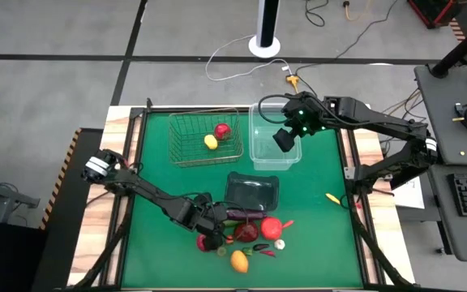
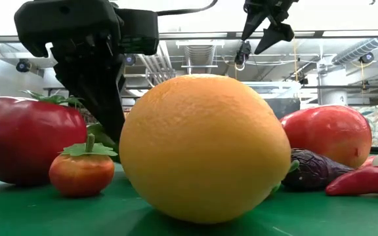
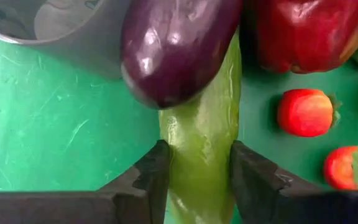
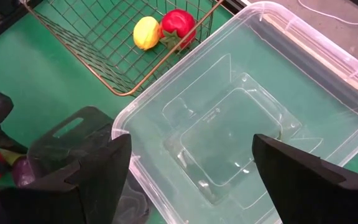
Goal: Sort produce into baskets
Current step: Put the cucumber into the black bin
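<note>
My left gripper (image 3: 197, 180) is down among the produce at the near middle of the green mat, shut on the green cucumber (image 3: 201, 137). The cucumber lies flat, and its far end runs under the purple eggplant (image 3: 173, 43). Beside them lie a big red one (image 3: 303, 31), two small red ones (image 3: 306, 112), an orange one (image 1: 238, 260) and white garlic (image 1: 280, 243). My right gripper (image 4: 191, 180) hangs open above the clear tub (image 4: 328, 81). The wire basket (image 1: 186, 154) holds a lemon (image 1: 210, 142) and a red one (image 1: 222, 129). My left gripper pinches the cucumber's two long sides (image 3: 185, 168) between its two fingers, at the end away from the eggplant. The fingers slant steeply down from the table's left and lie across the cucumber. The cucumber lies on the mat, its other end under the eggplant.
The dark glossy tray (image 1: 252, 191) sits just beyond the eggplant, close to my left gripper. A small yellow chili (image 1: 332, 197) lies alone near the mat's right edge. In the low view the orange one (image 2: 205, 147) fills the foreground. Bare mat lies to the left.
</note>
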Motion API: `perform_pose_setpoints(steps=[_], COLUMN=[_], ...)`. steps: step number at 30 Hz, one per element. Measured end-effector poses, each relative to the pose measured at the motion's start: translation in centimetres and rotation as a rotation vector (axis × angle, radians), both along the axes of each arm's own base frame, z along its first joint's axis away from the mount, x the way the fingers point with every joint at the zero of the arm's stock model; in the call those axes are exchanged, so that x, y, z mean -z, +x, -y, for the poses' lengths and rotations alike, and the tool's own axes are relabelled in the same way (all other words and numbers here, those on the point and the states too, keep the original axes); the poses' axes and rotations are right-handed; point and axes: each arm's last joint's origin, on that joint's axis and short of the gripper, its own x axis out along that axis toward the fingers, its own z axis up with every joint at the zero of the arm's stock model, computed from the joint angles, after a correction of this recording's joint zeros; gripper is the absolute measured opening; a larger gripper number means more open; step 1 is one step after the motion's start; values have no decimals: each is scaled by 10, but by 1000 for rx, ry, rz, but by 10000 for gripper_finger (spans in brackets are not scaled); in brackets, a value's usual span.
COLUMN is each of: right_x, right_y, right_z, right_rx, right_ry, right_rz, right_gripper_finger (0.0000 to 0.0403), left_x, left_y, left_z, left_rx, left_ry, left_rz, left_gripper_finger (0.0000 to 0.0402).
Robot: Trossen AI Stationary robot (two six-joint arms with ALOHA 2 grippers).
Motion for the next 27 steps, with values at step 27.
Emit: perform_pose_setpoints(steps=[27], right_x=[0], right_y=[0], right_z=[0], right_rx=[-12], right_ry=[-8], right_rz=[-6], right_gripper_finger=[325], left_x=[-71], left_y=[-11], left_z=[-4], left_rx=[160], left_ry=[10], left_rz=[-186], left_gripper_finger=[115])
